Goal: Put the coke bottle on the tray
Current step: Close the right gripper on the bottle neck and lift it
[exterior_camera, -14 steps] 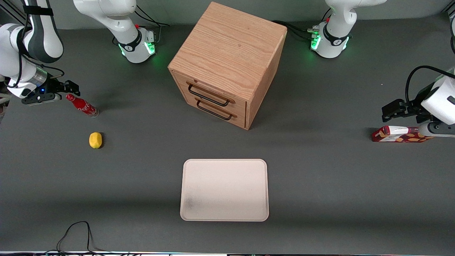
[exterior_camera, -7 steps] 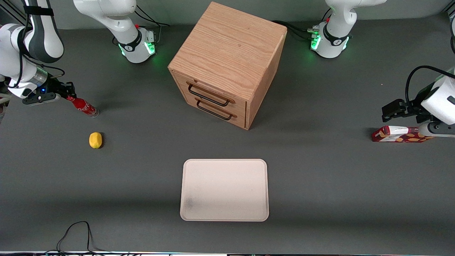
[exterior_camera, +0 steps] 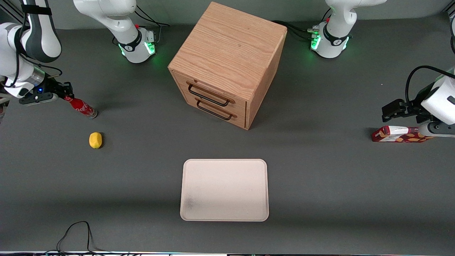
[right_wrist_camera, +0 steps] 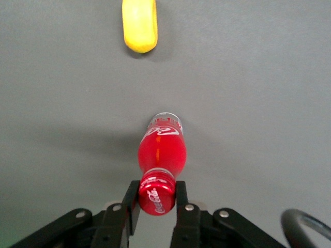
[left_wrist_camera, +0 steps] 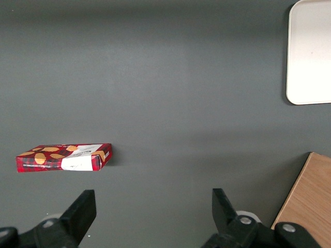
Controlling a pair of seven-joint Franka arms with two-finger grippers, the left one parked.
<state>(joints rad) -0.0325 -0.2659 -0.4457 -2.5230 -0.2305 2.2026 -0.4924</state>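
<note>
Pinching the red cap of the coke bottle (right_wrist_camera: pixel 159 164), the jaws of the gripper (right_wrist_camera: pixel 157 199) stand well above the table at the working arm's end; the bottle tilts, its clear base seemingly touching the surface, with a lemon (exterior_camera: pixel 95 139) nearer the front camera than it. By my reading the grasp step is done and the carry has barely begun. What comes next is a clean lift, then a long sideways carry toward the tray (exterior_camera: pixel 224 217), which sits mid-table near the front camera, in front of the wooden drawer cabinet (exterior_camera: pixel 227 64).
</note>
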